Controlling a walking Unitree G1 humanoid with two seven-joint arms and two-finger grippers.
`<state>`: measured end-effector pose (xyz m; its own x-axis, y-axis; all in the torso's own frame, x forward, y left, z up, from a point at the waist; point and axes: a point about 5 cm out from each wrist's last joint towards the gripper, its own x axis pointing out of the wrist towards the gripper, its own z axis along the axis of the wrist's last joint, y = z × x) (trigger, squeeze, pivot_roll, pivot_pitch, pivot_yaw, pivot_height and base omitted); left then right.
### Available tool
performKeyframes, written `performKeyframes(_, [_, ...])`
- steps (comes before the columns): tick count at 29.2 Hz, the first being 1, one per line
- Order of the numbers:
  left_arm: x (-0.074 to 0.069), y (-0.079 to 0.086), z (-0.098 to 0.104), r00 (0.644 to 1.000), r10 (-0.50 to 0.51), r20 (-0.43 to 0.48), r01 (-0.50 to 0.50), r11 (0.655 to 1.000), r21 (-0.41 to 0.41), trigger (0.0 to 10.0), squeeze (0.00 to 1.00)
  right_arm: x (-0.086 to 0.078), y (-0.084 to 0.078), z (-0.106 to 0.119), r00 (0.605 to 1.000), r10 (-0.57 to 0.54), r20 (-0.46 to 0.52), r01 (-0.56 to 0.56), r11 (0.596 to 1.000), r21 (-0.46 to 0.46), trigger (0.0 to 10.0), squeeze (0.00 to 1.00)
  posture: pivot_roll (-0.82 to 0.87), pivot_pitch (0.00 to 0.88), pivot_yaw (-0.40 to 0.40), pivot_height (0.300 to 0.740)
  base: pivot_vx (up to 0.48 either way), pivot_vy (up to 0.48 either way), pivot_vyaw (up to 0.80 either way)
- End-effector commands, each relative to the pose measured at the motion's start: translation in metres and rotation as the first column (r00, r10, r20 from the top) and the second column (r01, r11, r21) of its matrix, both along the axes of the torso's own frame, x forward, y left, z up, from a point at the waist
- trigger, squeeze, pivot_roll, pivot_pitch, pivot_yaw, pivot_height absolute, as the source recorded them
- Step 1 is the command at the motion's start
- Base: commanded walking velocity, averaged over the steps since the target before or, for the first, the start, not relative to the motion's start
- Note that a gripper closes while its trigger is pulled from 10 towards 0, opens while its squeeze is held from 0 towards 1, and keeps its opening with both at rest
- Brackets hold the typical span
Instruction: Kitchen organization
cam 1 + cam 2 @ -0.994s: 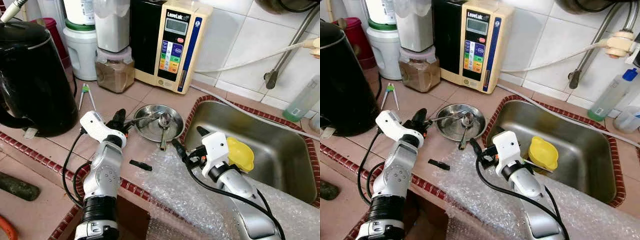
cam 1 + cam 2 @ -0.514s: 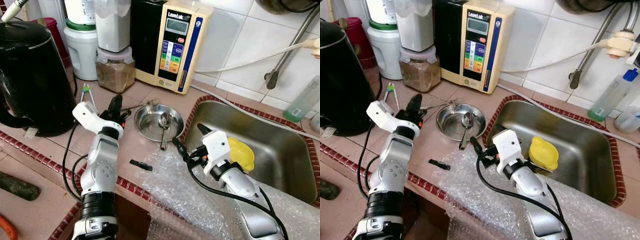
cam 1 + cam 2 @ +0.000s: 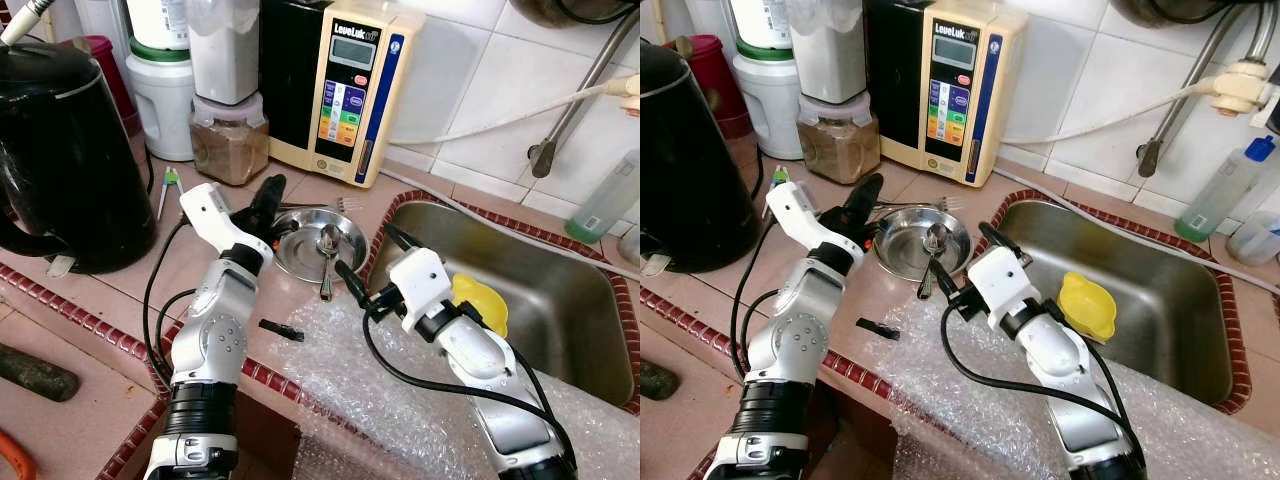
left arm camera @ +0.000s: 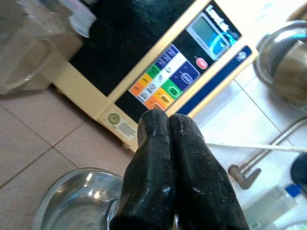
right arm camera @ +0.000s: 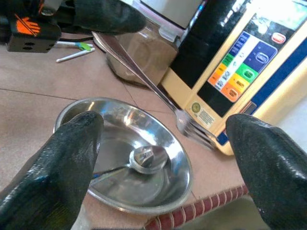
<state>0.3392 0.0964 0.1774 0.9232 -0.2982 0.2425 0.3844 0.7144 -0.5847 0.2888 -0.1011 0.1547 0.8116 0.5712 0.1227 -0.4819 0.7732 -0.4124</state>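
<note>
One steel bowl on tiled counter, sink beside.

Tiled counter; kettle; steel bowl; bubble wrap

The two eye views look down from the robot's head at the table — both see the same steel bowl, sink and cream machine. The left wrist view looks along its tool, very near the machine. The right wrist view sits low and near — it shares the bowl and machine.
</note>
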Motion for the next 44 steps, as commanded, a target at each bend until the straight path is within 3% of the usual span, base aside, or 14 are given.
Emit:
performKeyframes(1, [-0.004,-0.01,0.006,0.998,-0.06,0.034,0.059,0.998,0.023,0.0,0.0,0.005,-0.002,-0.002,1.0,-0.01,-0.002,0.01,1.0,-0.02,10.0,0.0,0.15,0.0,-0.071,0.74,0.0,0.0,0.0])
performKeyframes(5, [-0.01,-0.019,0.007,0.99,-0.124,0.07,0.118,0.99,0.076,0.0,0.0,0.013,0.002,0.0,1.0,-0.006,0.012,0.006,0.999,-0.034,10.0,0.0,0.15,0.0,-0.069,0.74,0.0,0.0,0.0])
performKeyframes(10, [-0.013,-0.022,0.007,0.987,-0.146,0.073,0.14,0.987,0.081,0.0,0.0,0.02,0.007,-0.002,1.0,-0.003,0.011,0.004,0.999,-0.041,10.0,0.0,0.16,0.0,-0.071,0.74,0.0,0.0,0.0])
performKeyframes(13, [-0.018,-0.029,0.01,0.973,-0.209,0.1,0.198,0.974,0.112,0.0,0.0,0.033,0.014,-0.004,1.0,0.005,0.016,-0.004,0.998,-0.061,10.0,0.0,0.16,0.0,-0.074,0.74,0.0,0.0,0.0])
performKeyframes(21, [-0.028,-0.037,0.009,0.948,-0.297,0.118,0.279,0.948,0.151,0.0,0.0,0.041,0.01,-0.01,1.0,-0.006,0.014,0.007,0.995,-0.097,9.9,0.0,0.17,0.0,-0.081,0.74,0.0,0.0,0.0])
performKeyframes(22, [-0.029,-0.038,0.009,0.943,-0.31,0.121,0.29,0.944,0.157,0.0,0.0,0.042,0.008,-0.011,1.0,-0.009,0.01,0.01,0.995,-0.099,0.0,0.0,0.17,0.0,-0.082,0.74,0.0,0.0,0.0])
performKeyframes(28, [-0.038,-0.046,0.007,0.915,-0.383,0.127,0.356,0.914,0.196,0.0,0.0,0.046,0.001,-0.017,0.999,-0.027,0.026,0.03,0.988,-0.151,0.0,0.0,0.16,0.0,-0.079,0.74,0.0,0.0,0.0])
performKeyframes(44, [-0.039,-0.046,-0.003,0.916,-0.383,0.117,0.337,0.896,0.288,0.0,0.0,0.041,0.002,-0.015,0.995,0.001,0.096,0.017,0.982,-0.19,0.0,0.0,0.16,0.0,-0.083,0.74,0.0,0.0,0.0])
